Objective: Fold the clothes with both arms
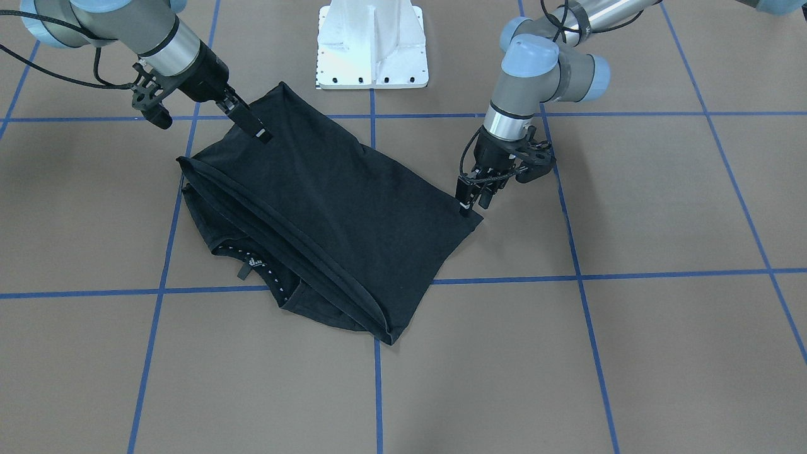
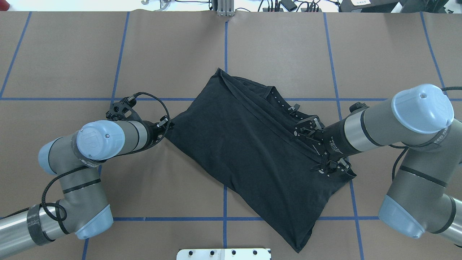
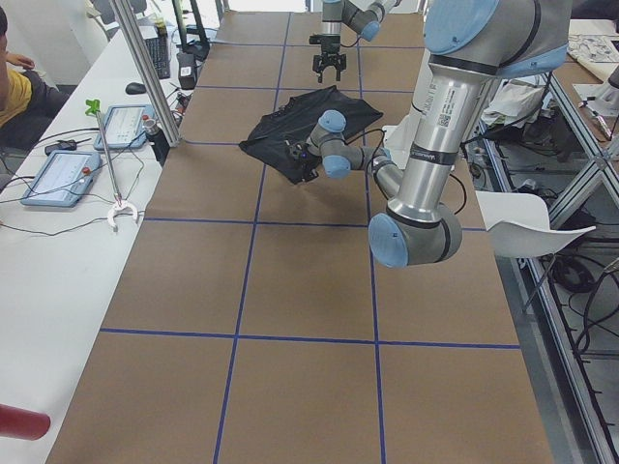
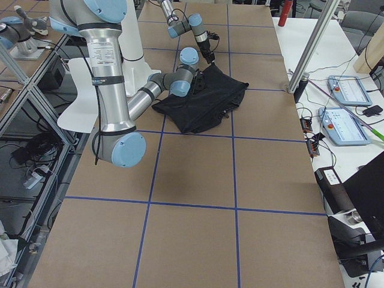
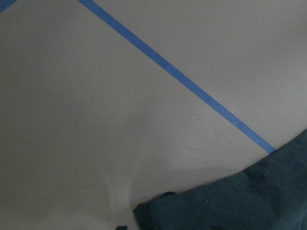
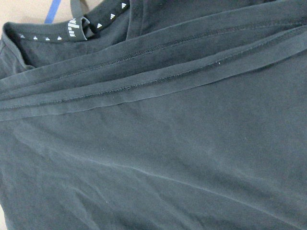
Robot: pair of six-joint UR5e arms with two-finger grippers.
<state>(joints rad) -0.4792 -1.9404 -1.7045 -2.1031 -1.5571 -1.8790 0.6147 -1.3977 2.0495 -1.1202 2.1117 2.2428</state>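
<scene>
The black T-shirt (image 1: 340, 208) (image 2: 245, 144) lies folded over on the brown table. Its doubled hems run across it, and the white-dotted neck tape (image 1: 268, 271) (image 2: 285, 104) (image 6: 96, 24) peeks out beyond them. My left gripper (image 1: 473, 203) (image 2: 166, 123) stands at the shirt's corner on my left, fingers slightly apart, closing. The left wrist view shows that corner (image 5: 240, 201) flat on the table. My right gripper (image 1: 260, 132) (image 2: 313, 146) points down at the cloth near the shirt's edge on my right and looks open. Its wrist view holds mostly fabric (image 6: 168, 167). A small white logo shows on the neck label.
Blue tape lines (image 1: 375, 391) grid the tabletop. The white bolted base plate (image 1: 372, 44) (image 2: 223, 254) sits at the robot's edge. A side bench along the far edge carries control tablets (image 3: 58, 174) (image 4: 345, 90), and a person (image 3: 14, 82) sits beside it.
</scene>
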